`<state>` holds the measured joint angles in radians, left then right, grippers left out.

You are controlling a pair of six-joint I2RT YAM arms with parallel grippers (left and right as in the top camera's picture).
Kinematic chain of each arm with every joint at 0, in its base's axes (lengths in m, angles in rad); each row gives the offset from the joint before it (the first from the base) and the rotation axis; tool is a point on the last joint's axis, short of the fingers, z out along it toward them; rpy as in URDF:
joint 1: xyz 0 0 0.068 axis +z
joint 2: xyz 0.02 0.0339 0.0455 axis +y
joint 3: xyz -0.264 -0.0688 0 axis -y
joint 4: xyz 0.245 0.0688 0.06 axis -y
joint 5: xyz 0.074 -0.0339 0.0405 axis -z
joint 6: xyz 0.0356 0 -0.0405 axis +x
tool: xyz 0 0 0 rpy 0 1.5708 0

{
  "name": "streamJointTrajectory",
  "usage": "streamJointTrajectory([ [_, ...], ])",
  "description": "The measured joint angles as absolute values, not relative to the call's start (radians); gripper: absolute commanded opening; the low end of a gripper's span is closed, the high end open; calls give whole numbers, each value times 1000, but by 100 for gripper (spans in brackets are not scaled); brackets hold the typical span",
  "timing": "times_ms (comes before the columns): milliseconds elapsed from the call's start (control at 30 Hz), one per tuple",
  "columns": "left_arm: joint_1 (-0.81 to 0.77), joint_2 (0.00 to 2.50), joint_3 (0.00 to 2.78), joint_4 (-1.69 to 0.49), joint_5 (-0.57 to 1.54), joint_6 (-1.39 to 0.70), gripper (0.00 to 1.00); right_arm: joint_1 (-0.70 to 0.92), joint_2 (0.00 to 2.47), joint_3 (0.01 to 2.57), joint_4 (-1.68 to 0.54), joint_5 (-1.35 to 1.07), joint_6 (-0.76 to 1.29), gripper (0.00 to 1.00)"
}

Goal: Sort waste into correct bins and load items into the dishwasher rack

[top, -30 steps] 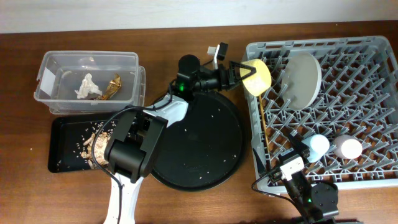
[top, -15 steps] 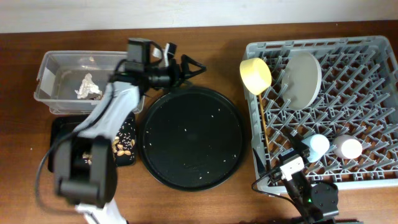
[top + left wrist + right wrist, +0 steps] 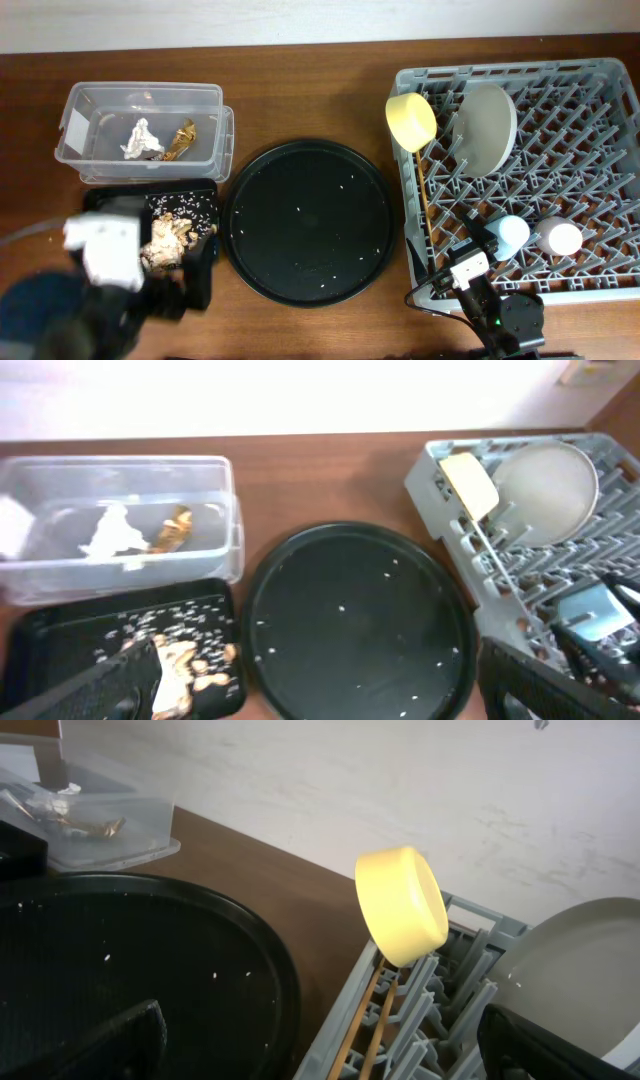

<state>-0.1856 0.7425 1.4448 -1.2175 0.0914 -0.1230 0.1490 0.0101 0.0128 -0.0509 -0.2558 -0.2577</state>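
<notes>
The crumpled white tissue (image 3: pixel 138 138) and the gold-brown wrapper (image 3: pixel 181 139) lie in the clear tub (image 3: pixel 215 120). Tan food scraps (image 3: pixel 166 240) lie in the shallow black tray (image 3: pixel 100 202). In the grey rack (image 3: pixel 600 290) the yellow bowl (image 3: pixel 410 121) leans at the left rim. The grey-white plate (image 3: pixel 487 125) stands upright. The blue cup (image 3: pixel 513 232) and pink cup (image 3: pixel 560 237) sit near the front. Brown chopsticks (image 3: pixel 423 195) lie along the left side. My left gripper (image 3: pixel 192 275) is open and empty at the front left. My right gripper (image 3: pixel 458 260) is open and empty by the rack's front left corner.
A large round black tray (image 3: pixel 308 222) with white crumbs lies between the bins and the rack. My left arm covers the front-left table corner and the black tray's front edge. The right wrist sits at the front edge below the rack.
My left arm left the yellow bowl at the rack's rim, swung back past the tub and withdrew to the front left. The bowl stays leaning there. The right arm has not moved.
</notes>
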Motion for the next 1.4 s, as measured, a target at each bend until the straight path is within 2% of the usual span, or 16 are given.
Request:
streamJointTrajectory([
  [167, -186, 643, 1425, -1253, -73, -113, 100, 149, 10, 13, -51, -256, -258, 98],
  [233, -186, 642, 1356, -1195, -123, -101, 100, 149, 10, 12, -51, -256, -258, 98],
  [367, -186, 603, 1079, -877, -154, -44, 100, 149, 10, 13, -51, -256, -257, 98],
  [533, -180, 375, 688, -555, -147, -25, 100, 149, 10, 13, -51, -256, -258, 98],
  [767, -150, 70, 358, -472, -147, -22, 100, 149, 10, 13, -51, -256, -258, 98],
  [833, -132, 31, 281, -394, -147, -22, 100, 149, 10, 13, -51, -256, -258, 98],
  [967, -116, 14, 69, -59, -138, -22, 100, 149, 10, 13, -51, -256, -258, 98],
  [1400, -116, 13, 12, -69, -109, -22, 100, 149, 10, 13, -51, -256, -258, 98],
])
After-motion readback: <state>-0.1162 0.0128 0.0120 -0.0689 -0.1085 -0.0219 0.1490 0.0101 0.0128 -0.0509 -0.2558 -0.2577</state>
